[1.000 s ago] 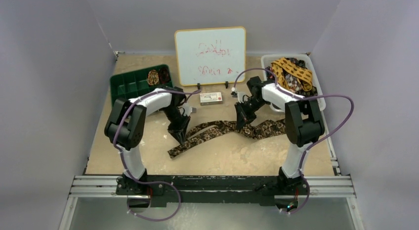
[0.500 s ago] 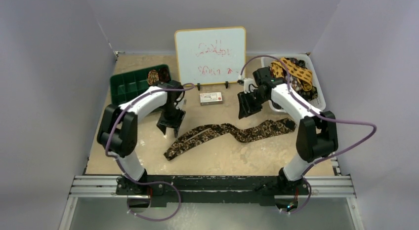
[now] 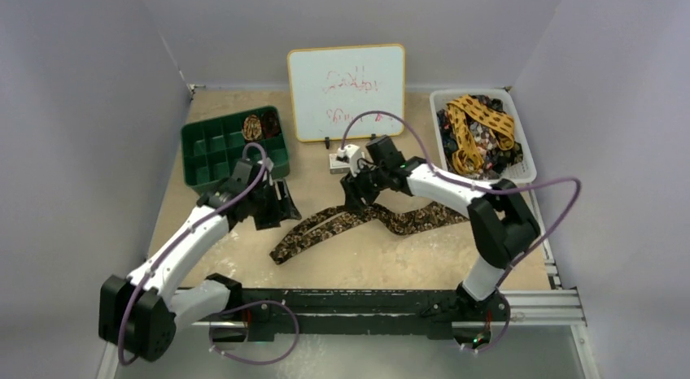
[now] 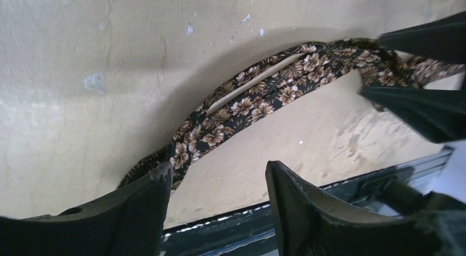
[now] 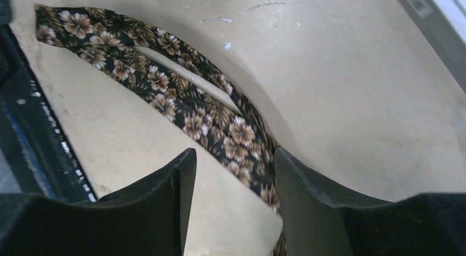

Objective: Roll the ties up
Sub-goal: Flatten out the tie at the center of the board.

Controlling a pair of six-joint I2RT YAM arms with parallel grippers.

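A long, narrow fabric tie with a brown floral print (image 3: 407, 223) lies unrolled in a wavy line across the middle of the tan desk (image 3: 390, 261), the left end effector (image 3: 279, 206) over its left part and the right end effector (image 3: 356, 196) over its middle bend, both with fingers apart and empty.

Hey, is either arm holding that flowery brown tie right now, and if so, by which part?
Nothing is held. The left fingers and right fingers are spread apart, and the brown tie lies loose on the table.
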